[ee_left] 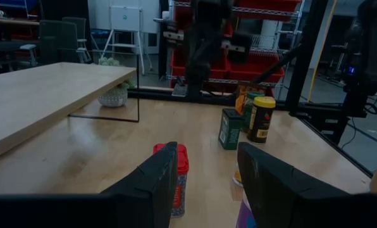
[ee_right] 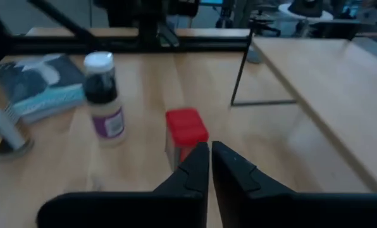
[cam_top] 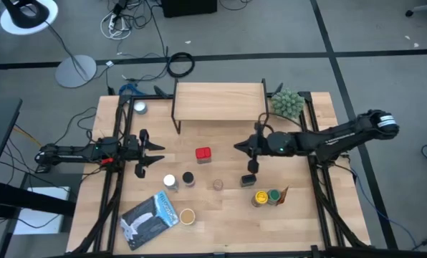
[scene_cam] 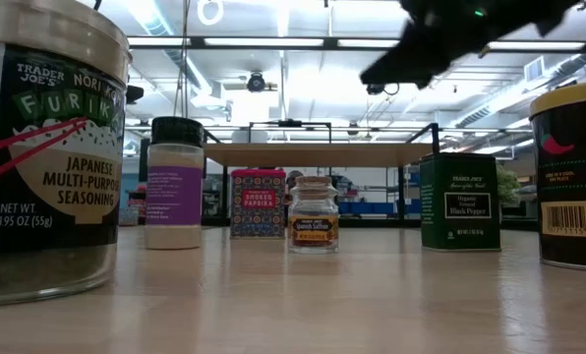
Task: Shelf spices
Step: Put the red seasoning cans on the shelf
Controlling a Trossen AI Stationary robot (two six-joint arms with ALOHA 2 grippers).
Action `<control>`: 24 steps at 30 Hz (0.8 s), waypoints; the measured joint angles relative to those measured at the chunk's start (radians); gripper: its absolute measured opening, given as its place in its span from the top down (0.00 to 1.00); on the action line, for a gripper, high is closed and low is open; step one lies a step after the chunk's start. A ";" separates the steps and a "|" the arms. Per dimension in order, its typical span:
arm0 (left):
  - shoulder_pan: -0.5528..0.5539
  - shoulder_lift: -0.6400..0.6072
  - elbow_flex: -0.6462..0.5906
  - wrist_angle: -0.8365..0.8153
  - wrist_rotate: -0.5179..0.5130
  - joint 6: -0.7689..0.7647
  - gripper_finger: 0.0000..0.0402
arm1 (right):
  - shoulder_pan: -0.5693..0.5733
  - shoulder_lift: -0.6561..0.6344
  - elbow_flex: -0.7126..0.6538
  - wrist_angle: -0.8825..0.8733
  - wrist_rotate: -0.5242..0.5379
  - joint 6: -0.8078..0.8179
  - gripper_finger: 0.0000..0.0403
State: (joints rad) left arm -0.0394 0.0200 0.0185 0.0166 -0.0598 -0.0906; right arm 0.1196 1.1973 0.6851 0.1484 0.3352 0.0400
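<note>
The shelf (cam_top: 218, 100) is a light wood board on thin black legs at the table's far middle, with nothing on top. The spices stand on the table in front of it: a red tin (cam_top: 203, 154), a white-lidded jar (cam_top: 170, 180), a black-lidded jar (cam_top: 188, 178), a small glass jar (cam_top: 218, 185), a dark green tin (cam_top: 248, 180), and yellow- and green-lidded tins (cam_top: 266, 197). My right gripper (cam_top: 237, 146) hangs shut above the table, right of the red tin (ee_right: 186, 126), holding nothing. My left gripper (ee_left: 207, 171) waits open at the table's left, level, pointing toward the red tin (ee_left: 179, 177).
A silver-blue pouch (cam_top: 150, 218) and a tan-lidded jar (cam_top: 188, 215) lie near the front left. A silver-lidded jar (cam_top: 139, 108) stands left of the shelf, a fuzzy green plant (cam_top: 287, 104) to its right. Black frame rails run along both table sides.
</note>
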 joint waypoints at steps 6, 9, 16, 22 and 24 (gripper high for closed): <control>0.000 0.000 0.000 0.000 0.000 0.000 0.58 | -0.039 0.121 0.136 -0.001 -0.062 -0.079 0.79; 0.000 0.000 0.000 0.000 0.000 0.000 0.58 | -0.066 0.183 0.199 -0.022 -0.136 -0.095 0.69; 0.000 0.000 0.000 0.001 0.000 0.000 0.58 | -0.108 0.347 0.344 -0.090 -0.279 -0.207 0.42; 0.000 0.000 0.000 0.016 0.000 0.000 0.58 | -0.115 0.507 0.505 -0.179 -0.288 -0.280 0.23; 0.000 0.000 0.000 0.015 0.000 0.000 0.58 | -0.116 0.562 0.559 -0.234 -0.286 -0.269 0.20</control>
State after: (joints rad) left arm -0.0395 0.0200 0.0181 0.0319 -0.0601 -0.0906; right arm 0.0036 1.7588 1.2445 -0.0857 0.0491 -0.2295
